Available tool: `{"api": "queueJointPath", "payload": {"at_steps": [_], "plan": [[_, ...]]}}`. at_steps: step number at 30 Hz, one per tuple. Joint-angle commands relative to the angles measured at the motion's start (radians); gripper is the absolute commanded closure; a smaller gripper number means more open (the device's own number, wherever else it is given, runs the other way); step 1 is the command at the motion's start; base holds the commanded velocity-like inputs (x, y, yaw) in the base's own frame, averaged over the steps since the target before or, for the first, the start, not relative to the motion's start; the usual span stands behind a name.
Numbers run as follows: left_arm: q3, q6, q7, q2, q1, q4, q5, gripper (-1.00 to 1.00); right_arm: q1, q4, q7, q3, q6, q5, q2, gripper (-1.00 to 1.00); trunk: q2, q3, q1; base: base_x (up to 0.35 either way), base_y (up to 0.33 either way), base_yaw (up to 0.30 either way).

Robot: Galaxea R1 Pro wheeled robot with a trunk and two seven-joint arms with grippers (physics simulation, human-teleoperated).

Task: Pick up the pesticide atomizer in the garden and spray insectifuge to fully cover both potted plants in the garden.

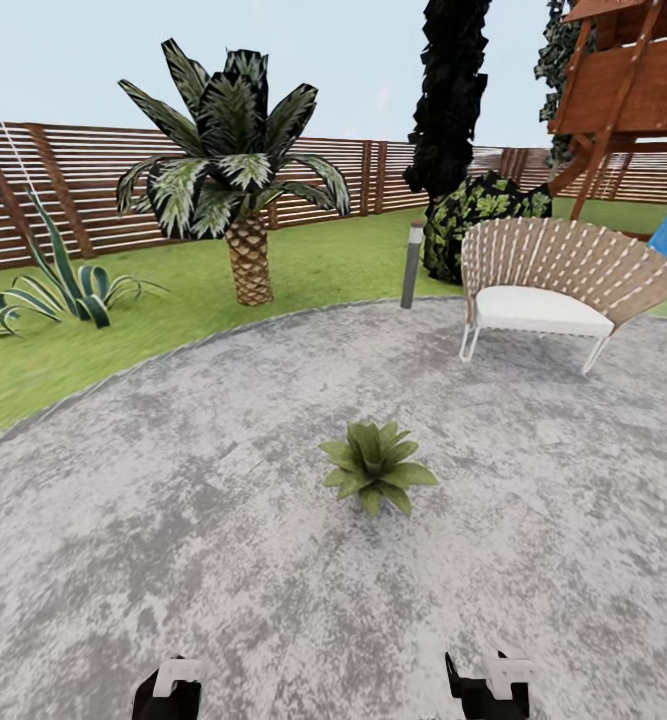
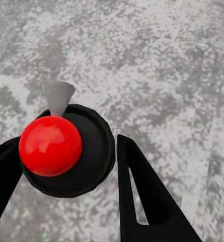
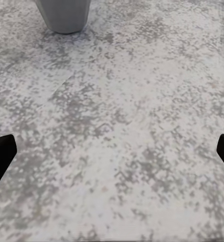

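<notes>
1. Left gripper (image 2: pixel 66 142), left wrist view: two black fingers flank a red ball (image 2: pixel 50 145) seated on a black round disc (image 2: pixel 94 151), lower left of the frame. Contact is not resolved, so whether the fingers grip it cannot be told, nor whether this is the atomizer seen end-on.
2. Right gripper (image 3: pixel 112 146), right wrist view: fingers spread wide, at the left and right frame edges, with nothing between them but grey paving (image 3: pixel 122 101). A grey cylinder foot (image 3: pixel 64 15) stands at the upper left.
3. Head view: both grippers sit at the bottom edge, left (image 1: pixel 168 690) and right (image 1: pixel 488 685), over the round patio (image 1: pixel 123 520).
4. One potted plant (image 1: pixel 375 465) lies at frame centre, above and between the two grippers, well apart from both.
5. Step judged in hand: approaching the plant. To do it well, close in squarely until the rosette is near the grippers, keeping it centred.
6. Background, upper frame: palm tree (image 1: pixel 235 170), bollard lamp (image 1: pixel 412 265), slatted chair (image 1: pixel 553 290), wooden fence (image 1: pixel 63 190).
</notes>
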Motion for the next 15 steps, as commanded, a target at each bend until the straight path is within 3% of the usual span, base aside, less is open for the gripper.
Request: {"api": "queueJointPath", "payload": {"at_steps": [1, 15], "plan": [[0.000, -0.003, 0.002, 0.000, 0.000, 0.000, -0.002, 1.00, -0.001, 0.001, 0.000, 0.000, -0.003, 0.000, 0.000, -1.00, 0.000, -0.001, 0.000, 0.022, 0.032, -0.263], [0.001, -0.003, 0.002, 0.000, 0.000, 0.000, -0.002, 1.00, -0.001, 0.001, 0.000, 0.000, -0.003, 0.000, 0.000, -1.00, 0.000, -0.001, 0.000, 0.005, 0.021, -0.253]]}}
